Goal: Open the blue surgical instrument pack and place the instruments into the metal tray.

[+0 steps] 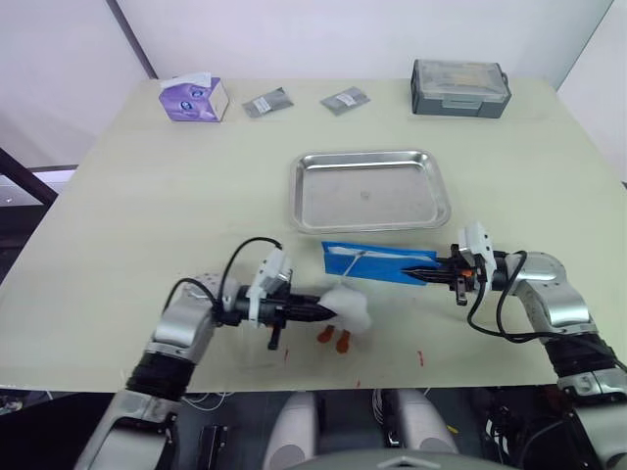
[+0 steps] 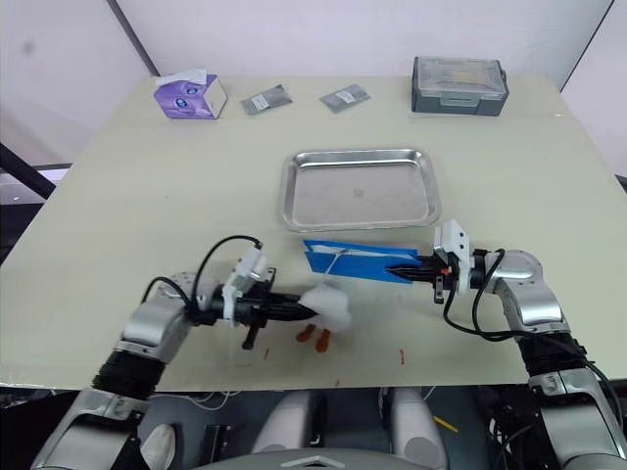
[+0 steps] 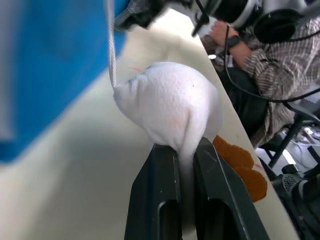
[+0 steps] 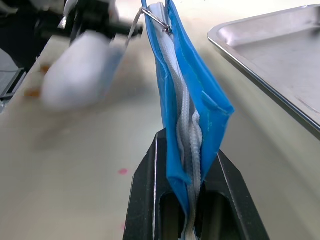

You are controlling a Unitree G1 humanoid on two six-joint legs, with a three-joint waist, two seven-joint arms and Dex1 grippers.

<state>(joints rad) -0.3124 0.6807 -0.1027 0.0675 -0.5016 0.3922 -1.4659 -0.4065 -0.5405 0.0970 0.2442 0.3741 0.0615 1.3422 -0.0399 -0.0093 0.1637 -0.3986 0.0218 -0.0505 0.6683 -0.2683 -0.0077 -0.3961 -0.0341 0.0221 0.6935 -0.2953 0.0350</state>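
Here, blue surgical instrument pack (image 1: 377,262) between both grippers.

We find no legible text, label, brand or number in any view. The purple tissue box (image 1: 194,99) carries a printed design, possibly with lettering, but we cannot read it. The two small grey sachets (image 1: 266,103) and grey lidded box (image 1: 460,88) show nothing readable.
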